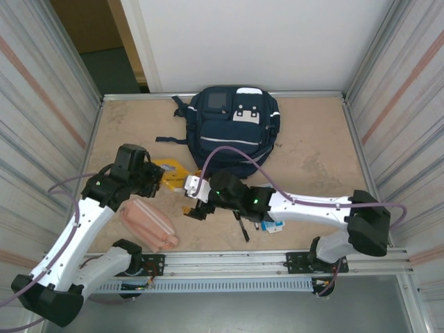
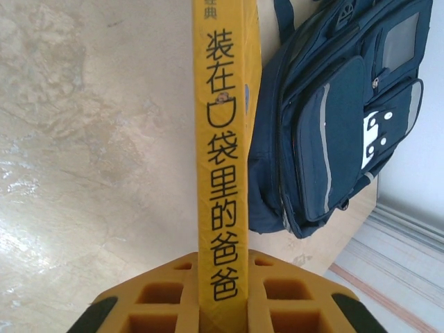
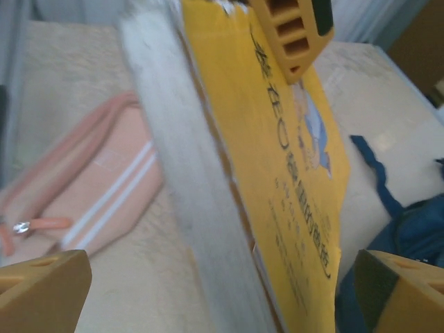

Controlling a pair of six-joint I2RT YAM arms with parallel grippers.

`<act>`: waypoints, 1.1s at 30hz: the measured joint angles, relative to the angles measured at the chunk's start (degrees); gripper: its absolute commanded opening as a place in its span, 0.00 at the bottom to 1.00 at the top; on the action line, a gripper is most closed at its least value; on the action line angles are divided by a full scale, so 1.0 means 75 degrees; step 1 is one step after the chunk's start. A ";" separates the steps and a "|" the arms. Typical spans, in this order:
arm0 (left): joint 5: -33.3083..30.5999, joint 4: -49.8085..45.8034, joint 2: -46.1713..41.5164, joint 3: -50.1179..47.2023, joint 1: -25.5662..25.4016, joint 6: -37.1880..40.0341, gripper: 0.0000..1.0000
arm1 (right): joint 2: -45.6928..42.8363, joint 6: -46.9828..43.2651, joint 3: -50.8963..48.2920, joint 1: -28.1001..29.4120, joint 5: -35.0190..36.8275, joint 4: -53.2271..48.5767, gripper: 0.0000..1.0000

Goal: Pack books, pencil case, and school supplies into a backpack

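Spine up close: 装在口袋里的爸爸 on the yellow book (image 2: 223,139), the left gripper (image 2: 220,284) clamped on it; the right gripper (image 3: 222,291) gapes wide either side; navy backpack (image 2: 340,125) just beyond.

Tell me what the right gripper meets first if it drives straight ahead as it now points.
The book, most likely: its page edge and yellow cover sit between the fingers of the open right gripper, clamped by the left gripper. The close view is blurred, so the exact gap is uncertain.

A robot lab test cell: bare stone-look tabletop (image 1: 312,149) under the left end effector (image 1: 144,171), aluminium framing (image 1: 359,142) around it, striped panels (image 1: 41,90) to both sides, white wall (image 1: 277,41) beyond.
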 measured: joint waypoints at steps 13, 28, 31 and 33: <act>0.1026 0.0807 0.0326 0.0061 0.0370 -0.0224 0.59 | -0.0460 -0.0565 -0.0157 -0.0950 0.0664 -0.0128 0.03; 0.0976 0.1708 0.2975 0.1886 -0.0012 0.3754 0.73 | -0.2506 0.0761 -0.0221 -0.4689 0.1341 -0.1032 0.00; 0.0968 0.1804 0.3896 0.2186 -0.0187 0.4194 0.70 | -0.2935 0.1247 -0.0221 -0.5284 0.1571 -0.1052 0.00; 0.0965 0.1918 0.4494 0.2387 -0.0189 0.4462 0.65 | -0.3153 0.1510 -0.0221 -0.5493 0.1661 -0.1070 0.00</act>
